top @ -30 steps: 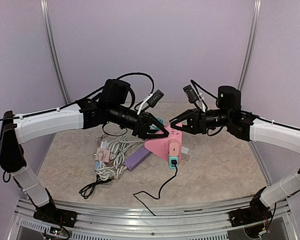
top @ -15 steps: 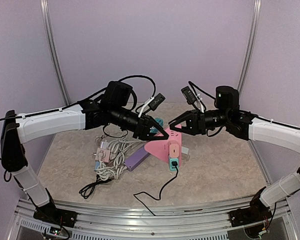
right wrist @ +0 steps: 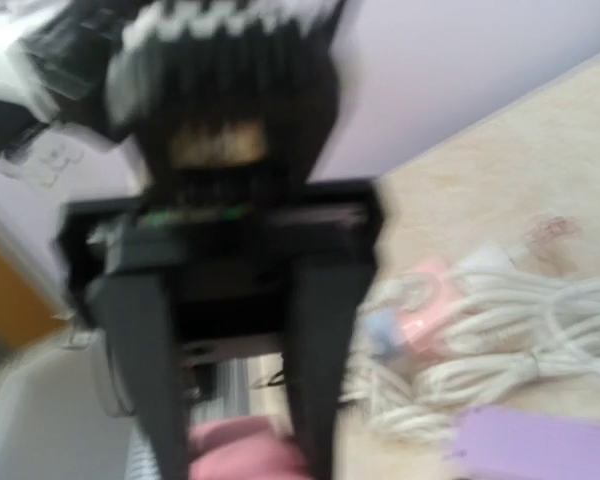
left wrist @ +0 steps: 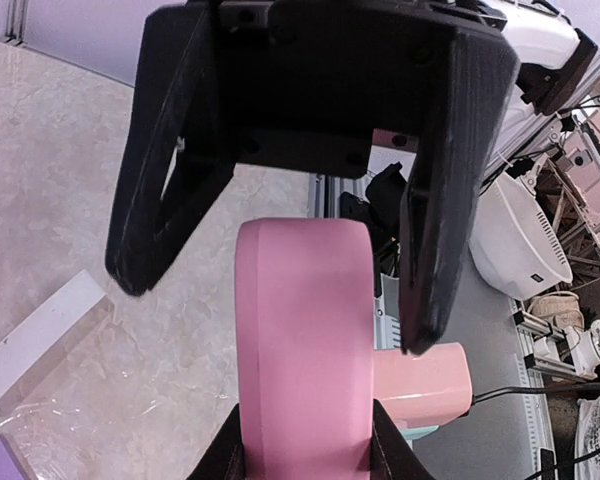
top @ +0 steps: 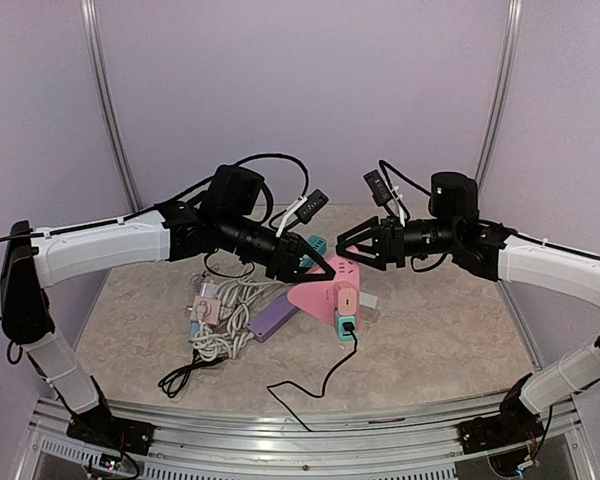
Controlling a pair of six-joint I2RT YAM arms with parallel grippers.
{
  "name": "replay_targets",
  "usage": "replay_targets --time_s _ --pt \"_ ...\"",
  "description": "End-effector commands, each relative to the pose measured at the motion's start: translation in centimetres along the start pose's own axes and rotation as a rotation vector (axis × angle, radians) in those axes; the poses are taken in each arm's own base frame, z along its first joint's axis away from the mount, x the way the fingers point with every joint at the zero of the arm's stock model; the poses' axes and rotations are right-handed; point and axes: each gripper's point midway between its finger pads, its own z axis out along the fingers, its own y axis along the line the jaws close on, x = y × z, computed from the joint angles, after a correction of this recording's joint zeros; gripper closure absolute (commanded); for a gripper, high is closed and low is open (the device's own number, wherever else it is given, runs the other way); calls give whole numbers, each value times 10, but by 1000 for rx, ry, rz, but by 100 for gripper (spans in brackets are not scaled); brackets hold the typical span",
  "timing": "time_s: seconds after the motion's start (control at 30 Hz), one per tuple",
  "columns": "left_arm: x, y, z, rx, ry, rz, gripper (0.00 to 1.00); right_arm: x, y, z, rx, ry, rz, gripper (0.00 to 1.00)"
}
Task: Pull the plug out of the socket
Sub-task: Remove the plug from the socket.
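Observation:
A pink power strip (top: 320,285) is held up above mid-table, with a pink and teal plug (top: 347,305) in its near end and a black cord (top: 320,385) running toward the front. My left gripper (top: 318,268) is closed on the strip, holding it. In the left wrist view the strip (left wrist: 300,340) runs between the fingers (left wrist: 425,250), with the pink plug (left wrist: 420,380) to the right. My right gripper (top: 352,248) is open just above the strip's far end. The right wrist view is blurred and shows a pink shape (right wrist: 245,450) between the fingers.
A purple strip (top: 275,315), coiled white cables (top: 225,320) and a small pink adaptor (top: 208,305) lie left of the pink strip. A clear block (top: 372,300) lies to its right and a teal piece (top: 318,243) behind it. The aluminium frame rail (top: 300,435) runs along the front.
My right gripper has moved a little left and down toward the strip's far end. My left gripper has sunk slightly. The strip and plug have sunk with it.

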Motion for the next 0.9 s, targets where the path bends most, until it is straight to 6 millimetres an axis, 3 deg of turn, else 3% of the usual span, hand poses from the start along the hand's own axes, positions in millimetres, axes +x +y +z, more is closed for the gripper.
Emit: replay_targets --time_s 0.0,0.07,0.13,0.3,0.47,0.67,0.87 --pt "-5 12 -22 -89 -52 -42 100 -25 -17 -11 185 -83 -49 28" --pt "-11 18 -37 -117 -93 -51 100 -28 -22 -15 237 -100 -53 18" --pt "-14 27 -49 -165 -117 -59 100 -30 -31 -21 307 -115 -50 14" --pt "-22 69 -81 -393 -162 -85 100 -29 -63 -43 543 -142 3 12" --pt "-20 120 -115 -629 -194 -105 100 -17 -75 -45 619 -151 90 14" --pt "-7 143 -117 -687 -179 -106 100 0 -76 -23 657 -78 135 18" --pt "13 148 -108 -662 -153 -152 100 7 -75 8 634 -34 137 22"
